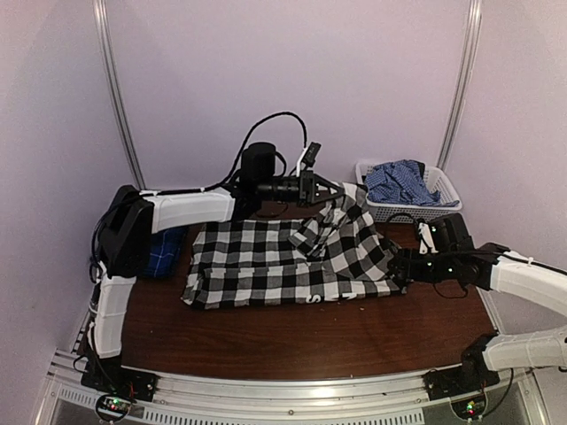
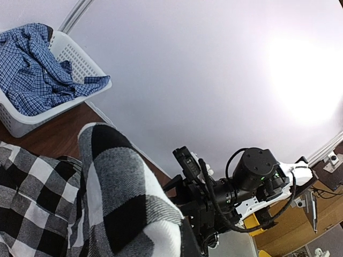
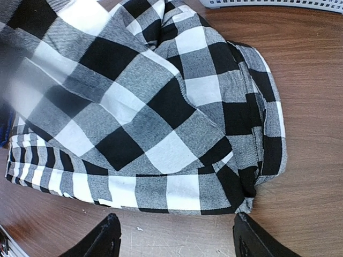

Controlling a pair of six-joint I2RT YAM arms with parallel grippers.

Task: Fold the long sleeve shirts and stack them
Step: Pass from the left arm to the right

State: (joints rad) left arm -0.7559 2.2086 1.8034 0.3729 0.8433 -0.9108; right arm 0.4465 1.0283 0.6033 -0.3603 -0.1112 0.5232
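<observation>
The checked shirt (image 1: pixel 266 257) lies spread across the middle of the surface (image 1: pixel 310 336), its near edge running roughly level with the front and its left edge falling short of the left arm's upright. A broad band of bare wood lies open between that near edge and the front rail (image 1: pixel 283 390), and a narrower strip shows behind the shirt by the back wall. The left arm reaches across the back of the shirt; the left claw (image 1: pixel 335 191) is pressed together, pinching a fold of the shirt's far right part and holding it raised off the wood, so the cloth (image 2: pixel 107 176) rises in a ridge toward the wrist camera. The right claw (image 3: pixel 177 241) is spread wide and holds nothing, low over the wood just beside the shirt's (image 3: pixel 161 107) right edge, where the cloth is doubled into a rounded corner. Bare surface (image 3: pixel 311 107) lies open to the side of that corner. At the back right corner stands a white basket (image 1: pixel 447 190) near the raised fold, with crumpled blue checked cloth (image 1: pixel 403 181) piled in it and spilling over the rim. A plaid cloth (image 1: pixel 166 252) sits at the left edge, partly hidden behind the left arm, just beside the shirt's left edge.
</observation>
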